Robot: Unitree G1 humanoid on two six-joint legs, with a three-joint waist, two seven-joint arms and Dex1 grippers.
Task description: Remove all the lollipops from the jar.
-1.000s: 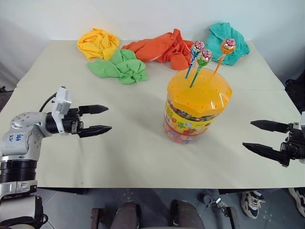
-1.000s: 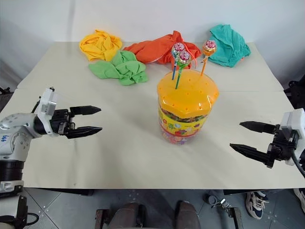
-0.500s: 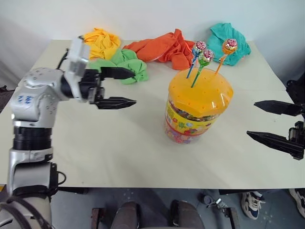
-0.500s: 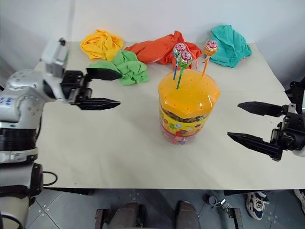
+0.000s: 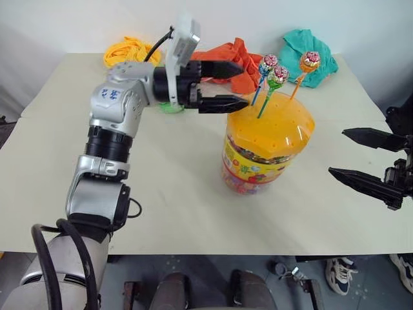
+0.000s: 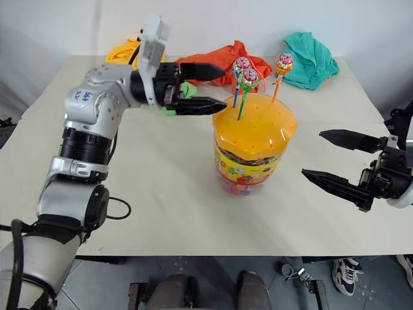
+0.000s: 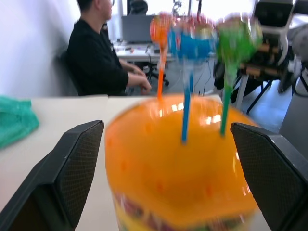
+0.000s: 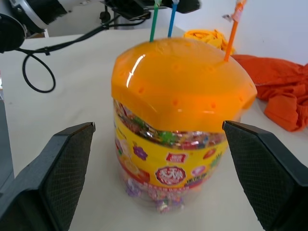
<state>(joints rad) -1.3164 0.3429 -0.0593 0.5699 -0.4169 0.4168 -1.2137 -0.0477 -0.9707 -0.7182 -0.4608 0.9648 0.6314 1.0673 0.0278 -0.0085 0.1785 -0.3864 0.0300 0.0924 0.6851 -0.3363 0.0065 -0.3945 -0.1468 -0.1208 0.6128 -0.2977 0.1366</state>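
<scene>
While reaching: left end effector point(image 5: 237, 86) level, fingers apart and empty, tips just left of the lollipop sticks and above the lid's left edge.
Right end effector: point(image 5: 357, 155) low at the right, fingers apart, empty, well apart from the jar point(image 5: 266, 147).
Jar: upright mid-counter point(image 5: 181, 194), orange lid on.
Lollipops: all three stand in lid holes at the far side; blue point(image 5: 267, 64) and green point(image 5: 277, 77) heads almost touch, orange point(image 5: 309, 62) stands apart to the right.
Doing it well: I judge the blue one is the likely first pick, being nearest the left tips. Close on the stick below the head, not on the wrapper, and pull straight up along the stick so the lid does not lift or the jar tip. The green stick is so near that both could be caught; slide in from the left with one finger on each side of the blue stick alone.
Left wrist view: the three sticks sit between the open fingers, and a seated person is beyond the counter.
Right wrist view: the label and candies through the wall, not the heads.
Eye views: cloths point(image 5: 222, 61) at the far edge.
</scene>
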